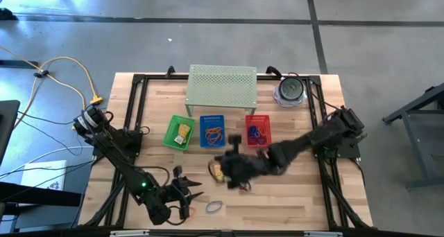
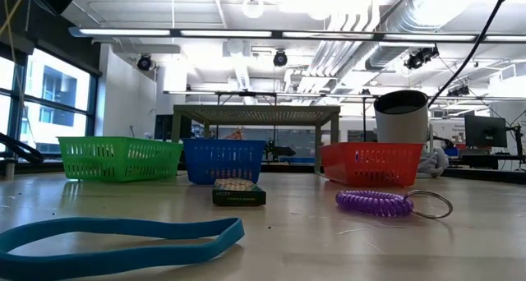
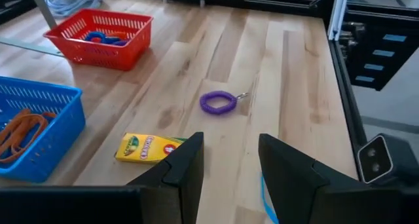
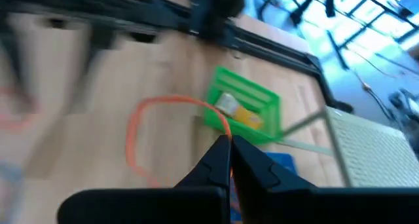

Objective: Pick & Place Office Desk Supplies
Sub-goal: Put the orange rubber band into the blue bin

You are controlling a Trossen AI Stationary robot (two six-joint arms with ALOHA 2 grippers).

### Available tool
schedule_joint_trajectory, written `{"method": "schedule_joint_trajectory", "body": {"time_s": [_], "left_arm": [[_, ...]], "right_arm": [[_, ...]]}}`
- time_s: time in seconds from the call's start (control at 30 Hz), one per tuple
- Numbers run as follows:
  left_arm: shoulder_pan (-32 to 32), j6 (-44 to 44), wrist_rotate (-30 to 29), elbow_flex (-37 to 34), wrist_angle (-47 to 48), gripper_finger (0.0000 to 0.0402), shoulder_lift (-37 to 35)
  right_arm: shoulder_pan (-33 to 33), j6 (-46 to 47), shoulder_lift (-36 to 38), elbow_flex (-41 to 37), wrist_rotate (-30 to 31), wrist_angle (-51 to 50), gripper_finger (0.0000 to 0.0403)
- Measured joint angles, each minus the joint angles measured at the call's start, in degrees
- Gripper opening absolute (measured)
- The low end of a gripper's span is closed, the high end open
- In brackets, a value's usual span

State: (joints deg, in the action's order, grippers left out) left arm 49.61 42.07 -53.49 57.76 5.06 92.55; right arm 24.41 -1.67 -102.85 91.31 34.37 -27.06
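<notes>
The right gripper (image 4: 229, 152) is closed on an orange rubber band (image 4: 141, 129), probably lifted, at the middle of the high view. Next move: carry it to the blue basket (image 1: 213, 129), just above. The left gripper (image 3: 226, 168) waits half open and empty at the lower left.

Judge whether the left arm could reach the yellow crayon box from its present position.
Probably yes: the left end effector is open, with the crayon box on bare table just ahead and nothing between them.

Grey floor (image 1: 208, 29), bright ceiling lights (image 2: 238, 32)
</notes>
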Motion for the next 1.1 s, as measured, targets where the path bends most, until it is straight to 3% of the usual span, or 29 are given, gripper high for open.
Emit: {"method": "schedule_joint_trajectory", "body": {"time_s": [0.23, 0.47, 0.93, 1.1], "left_arm": [[0.32, 0.85, -0.15, 0.0, -4.45, 0.014, 0.0], [2.09, 2.51, -0.05, 0.0, -5.9, 0.014, 0.0], [5.33, 5.42, -0.04, 0.0, -7.48, 0.014, 0.0], [5.53, 5.91, -0.03, 0.0, -7.47, 0.014, 0.0]], "right_arm": [[-12.04, 1.27, 0.17, -0.28, -9.33, -0.23, 0.0002], [-21.02, 3.08, -4.38, -0.59, -17.35, -0.93, 0.0002], [-26.87, 3.38, -13.87, -0.61, -20.04, -0.26, 0.0002], [-27.72, 5.21, -13.99, -0.61, -26.81, 0.05, 0.0004]]}}
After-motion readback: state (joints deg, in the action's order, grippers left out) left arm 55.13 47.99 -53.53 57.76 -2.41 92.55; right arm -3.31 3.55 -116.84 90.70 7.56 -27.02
